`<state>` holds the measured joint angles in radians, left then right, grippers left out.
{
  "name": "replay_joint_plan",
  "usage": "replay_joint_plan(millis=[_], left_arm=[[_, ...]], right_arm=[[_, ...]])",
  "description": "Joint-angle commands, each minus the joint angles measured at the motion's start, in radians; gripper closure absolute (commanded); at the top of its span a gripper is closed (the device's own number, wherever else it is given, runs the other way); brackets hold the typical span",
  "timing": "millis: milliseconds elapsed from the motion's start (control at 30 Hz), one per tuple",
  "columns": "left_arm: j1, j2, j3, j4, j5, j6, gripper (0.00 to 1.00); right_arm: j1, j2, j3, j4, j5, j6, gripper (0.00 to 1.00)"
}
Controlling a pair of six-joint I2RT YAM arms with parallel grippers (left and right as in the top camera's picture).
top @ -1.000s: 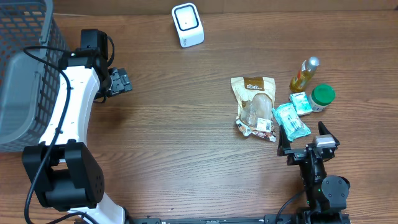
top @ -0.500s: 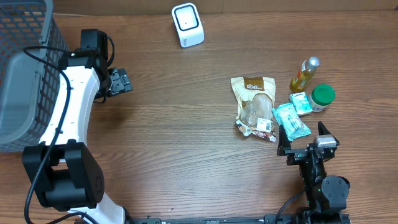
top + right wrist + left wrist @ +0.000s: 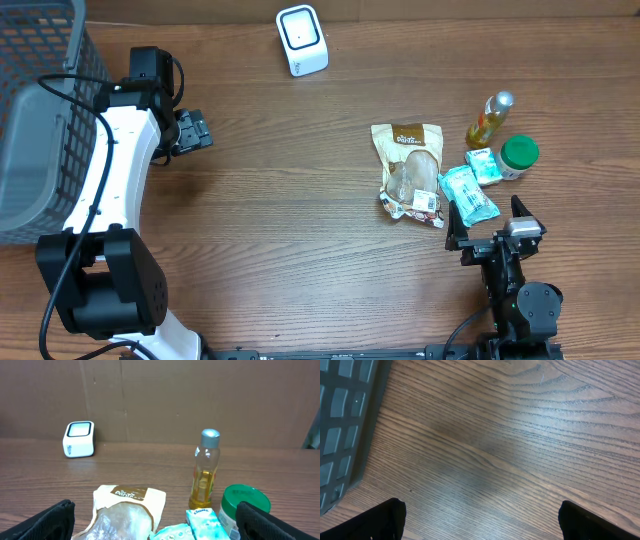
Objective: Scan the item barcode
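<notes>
The snack bag (image 3: 410, 165), teal pack (image 3: 470, 193), bottle (image 3: 488, 120) and green-lidded jar (image 3: 519, 155) lie crowded just ahead of the right gripper (image 3: 486, 222), which is spread wide and empty. Closing on one may push a neighbour or topple the upright bottle. The scanner (image 3: 301, 40) stands far ahead, leftward. The left gripper (image 3: 192, 130), also spread and empty, hangs near the basket (image 3: 40, 60).

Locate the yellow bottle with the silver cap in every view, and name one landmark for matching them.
Overhead: yellow bottle at the right, just above and left of the green-lidded jar.
Left wrist: not in it; only bare table and a basket corner show.
Right wrist: upright, right of centre, left of and behind the green-lidded jar.
Shared landmark: the white scanner, far to the bottle's left in the overhead and right wrist views.
</notes>
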<state>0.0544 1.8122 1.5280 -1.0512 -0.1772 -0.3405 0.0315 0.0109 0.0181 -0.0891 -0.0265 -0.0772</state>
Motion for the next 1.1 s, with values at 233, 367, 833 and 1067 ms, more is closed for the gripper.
replay_joint_plan(millis=[233, 367, 833, 1067], left_arm=[[0.003, -0.002, 0.018, 0.002, -0.013, 0.004, 0.00], [0.002, -0.011, 0.018, 0.002, -0.013, 0.004, 0.00], [0.002, -0.404, 0.018, 0.002, -0.013, 0.004, 0.00], [0.002, -0.696, 0.018, 0.001, -0.013, 0.004, 0.00]], right_arm=[[-0.005, -0.008, -0.010, 0.007, 0.002, 0.010, 0.00], [-0.005, -0.008, -0.010, 0.007, 0.002, 0.010, 0.00], [-0.005, -0.008, -0.010, 0.007, 0.002, 0.010, 0.00], [-0.005, -0.008, -0.010, 0.007, 0.002, 0.010, 0.00]])
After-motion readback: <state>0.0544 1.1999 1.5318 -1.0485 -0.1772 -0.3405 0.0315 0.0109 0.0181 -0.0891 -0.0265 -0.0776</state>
